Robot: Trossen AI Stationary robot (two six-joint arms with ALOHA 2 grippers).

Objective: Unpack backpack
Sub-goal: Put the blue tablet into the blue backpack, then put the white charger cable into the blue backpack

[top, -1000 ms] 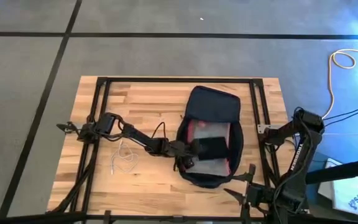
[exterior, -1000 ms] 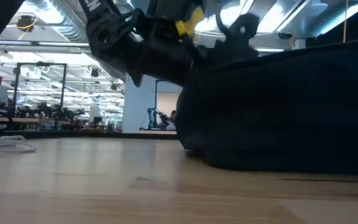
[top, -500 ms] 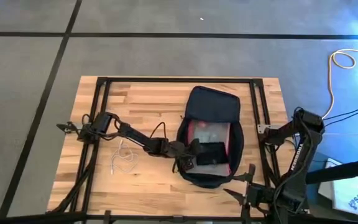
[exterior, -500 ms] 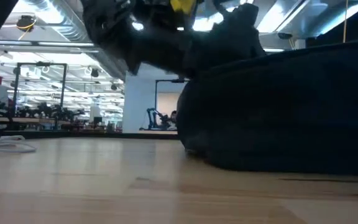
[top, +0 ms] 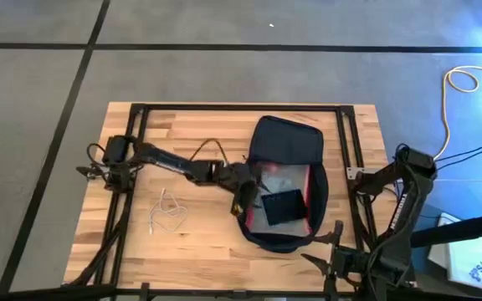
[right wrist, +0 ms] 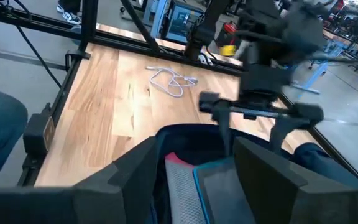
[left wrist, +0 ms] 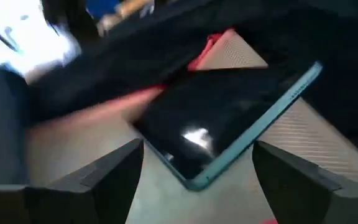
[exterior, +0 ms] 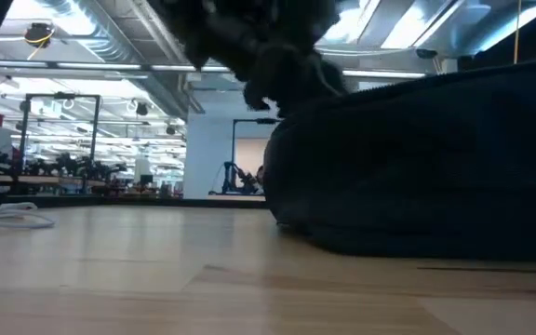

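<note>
1. tabletop (top: 199,242): fills the middle of the high frame. Out on the wood I see only a white cable (top: 167,213), lower left. Can't say it came from the bag.
2. backpack (top: 287,142): centre-right of the high frame, lying flat, flap open toward the top. Main compartment exposed, red lining visible.
3. Contents in the bag: a dark tablet (top: 280,206) on top of the bag's own red-edged grey mesh. Judgement: unpacking is at an early stage and the tablet is left to remove.
4. left gripper (top: 248,201): at the bag's left rim, just beside the tablet. In its wrist view the jaws stand spread and empty, tablet between and beyond them.
5. right gripper (right wrist: 194,180): parked low right, over the tabletop, jaws apart, holding nothing.
</note>
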